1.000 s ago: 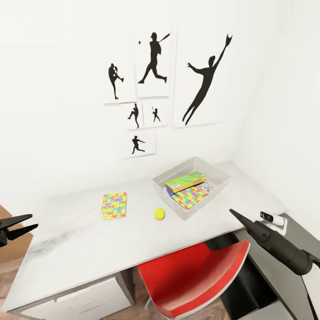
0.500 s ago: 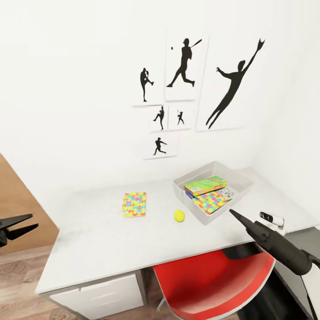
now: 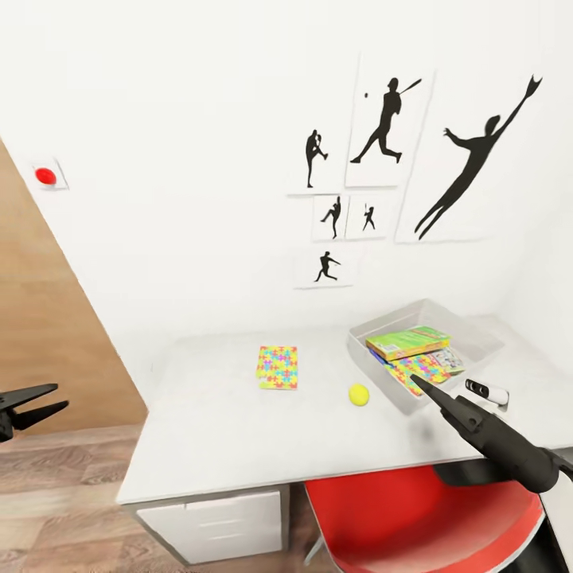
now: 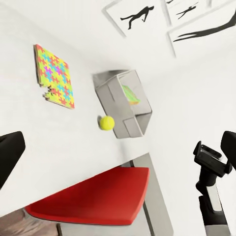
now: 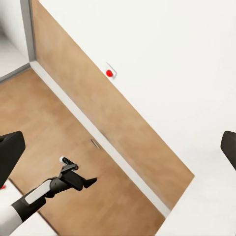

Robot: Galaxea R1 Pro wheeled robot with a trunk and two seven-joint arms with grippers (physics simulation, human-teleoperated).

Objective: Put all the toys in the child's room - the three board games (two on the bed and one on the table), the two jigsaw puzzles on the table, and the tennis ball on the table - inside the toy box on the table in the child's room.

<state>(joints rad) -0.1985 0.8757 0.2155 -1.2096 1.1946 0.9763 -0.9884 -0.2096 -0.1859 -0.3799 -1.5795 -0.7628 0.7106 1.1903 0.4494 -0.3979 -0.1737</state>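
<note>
On the light grey table [image 3: 215, 430] lie a multicoloured jigsaw puzzle [image 3: 278, 367] and, to its right, the tennis ball [image 3: 359, 394]. Right of the ball stands the grey toy box [image 3: 372, 368], holding a green-yellow board game [image 3: 407, 342] on top of a second jigsaw [image 3: 419, 369]. My right gripper [image 3: 415, 380] hovers open over the table's front right, just before the toy box. Far left, off the table and over the floor, my left gripper [image 3: 60, 397] is open and empty. The left wrist view has the jigsaw [image 4: 55, 76], ball [image 4: 106, 122] and toy box [image 4: 123, 105].
A red chair [image 3: 422, 525] is pushed under the table at the front right. White drawers [image 3: 211, 525] sit below the table's left end. A wooden door [image 3: 40, 318] and a red wall button [image 3: 45, 176] are at the left, above the wood-plank floor [image 3: 64, 509]. Baseball silhouettes [image 3: 390, 119] hang on the wall.
The camera has swung left, so table, toy box and pictures have slid right in the picture and the door has come into view. The toys themselves have not moved; both grippers hold their pose.
</note>
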